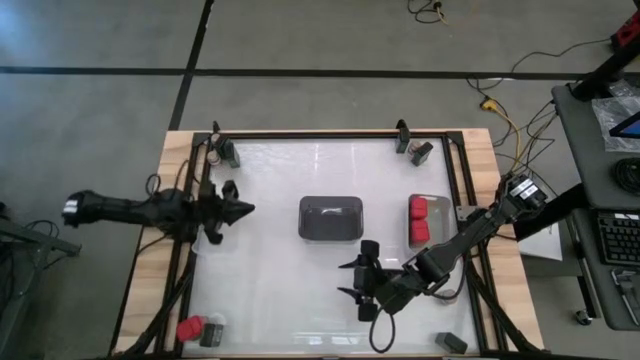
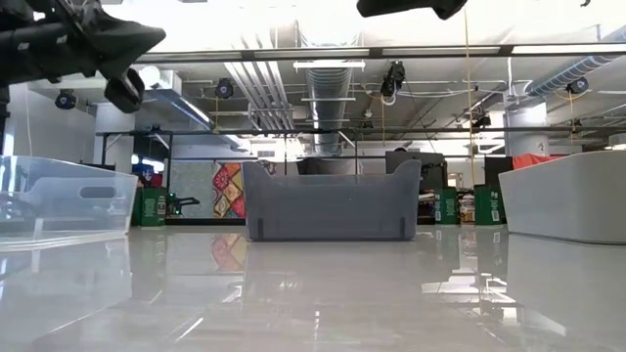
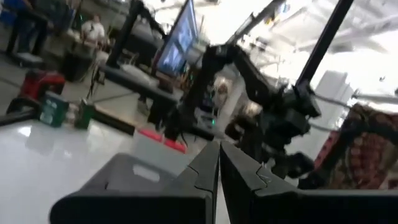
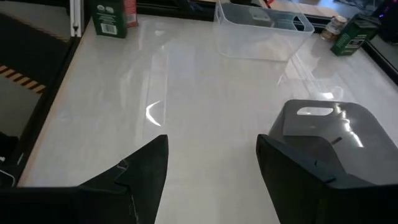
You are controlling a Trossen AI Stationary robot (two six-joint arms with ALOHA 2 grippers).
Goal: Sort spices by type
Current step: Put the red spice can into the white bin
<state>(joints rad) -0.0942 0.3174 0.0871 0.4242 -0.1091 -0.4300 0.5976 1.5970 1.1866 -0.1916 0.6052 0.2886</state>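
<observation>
Two red spice blocks (image 1: 418, 220) lie in a clear tray (image 1: 437, 199) at the table's right. A red block (image 1: 188, 328) and a dark one (image 1: 211, 335) stand at the near-left corner. Dark blocks stand at the far-left (image 1: 230, 153), far-right (image 1: 420, 152) and near-right (image 1: 455, 342) corners. A tan-topped jar (image 4: 336, 28) shows beside a green-labelled block (image 4: 351, 34). My left gripper (image 1: 240, 210) is shut and hovers over the table's left part. My right gripper (image 1: 358, 280) is open, raised, near the dark tray (image 1: 330, 218).
The dark grey tray (image 4: 329, 137) stands mid-table, just beyond my right gripper (image 4: 211, 162). A second clear tray (image 4: 261, 25) sits on the left side under my left arm. A black frame (image 1: 462, 200) edges the glossy white table. Bare surface lies between the trays.
</observation>
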